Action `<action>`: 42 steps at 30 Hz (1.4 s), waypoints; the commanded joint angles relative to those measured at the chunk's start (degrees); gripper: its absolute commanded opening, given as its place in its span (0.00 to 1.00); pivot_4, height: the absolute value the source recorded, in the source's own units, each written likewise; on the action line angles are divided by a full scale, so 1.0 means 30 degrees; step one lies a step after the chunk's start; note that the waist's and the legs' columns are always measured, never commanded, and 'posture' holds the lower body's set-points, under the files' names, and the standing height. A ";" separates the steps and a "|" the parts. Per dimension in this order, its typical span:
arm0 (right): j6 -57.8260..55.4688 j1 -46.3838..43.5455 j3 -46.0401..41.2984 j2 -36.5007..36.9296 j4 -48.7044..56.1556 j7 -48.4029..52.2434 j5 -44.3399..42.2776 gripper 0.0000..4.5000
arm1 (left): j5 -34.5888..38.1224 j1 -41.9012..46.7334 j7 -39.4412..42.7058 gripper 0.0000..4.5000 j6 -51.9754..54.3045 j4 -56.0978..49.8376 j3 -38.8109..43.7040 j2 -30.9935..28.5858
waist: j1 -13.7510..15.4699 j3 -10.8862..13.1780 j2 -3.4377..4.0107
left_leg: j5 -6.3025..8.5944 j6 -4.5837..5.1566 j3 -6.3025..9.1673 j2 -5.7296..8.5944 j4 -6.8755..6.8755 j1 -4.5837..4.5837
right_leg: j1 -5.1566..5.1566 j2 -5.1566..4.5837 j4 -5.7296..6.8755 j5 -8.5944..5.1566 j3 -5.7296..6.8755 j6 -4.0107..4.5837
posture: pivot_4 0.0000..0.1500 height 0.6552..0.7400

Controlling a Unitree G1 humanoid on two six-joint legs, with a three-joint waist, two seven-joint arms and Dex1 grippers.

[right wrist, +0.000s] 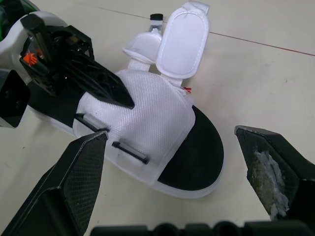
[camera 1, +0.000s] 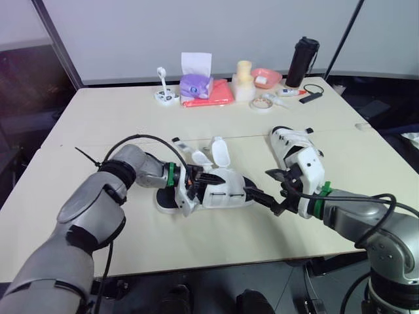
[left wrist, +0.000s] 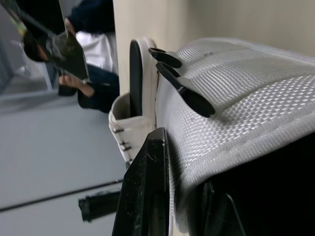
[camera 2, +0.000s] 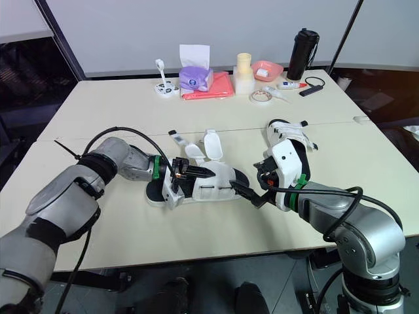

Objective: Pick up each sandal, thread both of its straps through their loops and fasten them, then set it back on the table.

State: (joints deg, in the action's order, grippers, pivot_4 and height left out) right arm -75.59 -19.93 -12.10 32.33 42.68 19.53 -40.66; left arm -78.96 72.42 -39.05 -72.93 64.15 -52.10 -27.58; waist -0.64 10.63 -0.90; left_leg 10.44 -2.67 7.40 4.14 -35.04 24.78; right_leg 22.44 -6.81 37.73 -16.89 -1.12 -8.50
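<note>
Both arms reach inward, left hand [camera 2: 195,173] pinching the sandal [camera 2: 219,190], right hand [camera 2: 247,182] spread open.

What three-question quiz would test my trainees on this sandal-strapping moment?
1. True or false: the two white padded straps of the white mesh sandal with a black sole in front of the robot are already fastened.
2. Choose one. The right gripper is: A) shut on a strap; B) open near the sandal's toe; C) shut on the sandal's heel.
3. Short answer: which gripper clamps the sandal's mesh upper?

Key
1. False: both straps lie splayed open.
2. B.
3. The left gripper.
</note>
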 commanded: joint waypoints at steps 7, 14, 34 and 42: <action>0.0370 0.0071 -0.0264 -0.0025 0.0821 -0.0458 -0.0466 1.00 | -0.1817 0.1541 -0.5226 0.13 0.0326 0.1023 -0.3374 -0.0026 | 0.0003 0.0005 -0.0008 | 0.0000 0.0000 -0.0002 0.0002 -0.0006 0.0025 | 0.0022 -0.0001 0.0000 0.0000 0.0003 0.0000 | 1.00 1.00; 0.0438 -0.0011 -0.0123 0.0037 0.0680 -0.0546 -0.0597 1.00 | -0.1200 0.1131 -0.4773 0.54 -0.0165 0.1622 -0.3742 -0.0118 | 0.0002 0.0005 -0.0009 | 0.0000 0.0000 -0.0003 0.0001 -0.0006 0.0028 | 0.0024 -0.0001 0.0000 0.0000 0.0004 0.0001 | 1.00 1.00; 0.2476 -0.0548 0.1680 0.1569 -0.1162 0.0934 0.0367 1.00 | 0.6284 -0.0405 0.4740 0.99 -0.4992 0.4463 -0.0046 -0.3621 | -0.0084 0.0000 -0.0012 | 0.0000 0.0000 -0.0011 -0.0002 -0.0029 0.0031 | 0.0040 -0.0001 0.0040 0.0001 0.0003 0.0004 | 1.00 1.00; 0.5583 -0.0403 0.3354 0.3948 -0.2773 0.2637 0.2857 1.00 | 1.3599 0.1434 2.6156 0.99 -0.1897 1.7824 1.9506 -0.1857 | 0.0002 0.0021 -0.0057 | -0.0001 0.0003 -0.0028 0.0011 -0.0063 0.0035 | 0.0021 -0.0004 0.0035 0.0002 0.0019 0.0005 | 1.00 1.00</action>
State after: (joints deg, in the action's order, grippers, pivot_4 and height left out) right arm -61.66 -20.73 -2.01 43.26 34.42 26.39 -33.83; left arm -44.53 73.47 23.11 -85.21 112.55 -6.74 -32.74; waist -0.63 10.69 -1.07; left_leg 10.43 -2.66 7.34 4.17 -35.23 24.91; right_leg 22.51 -6.82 37.84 -16.89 -1.01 -8.48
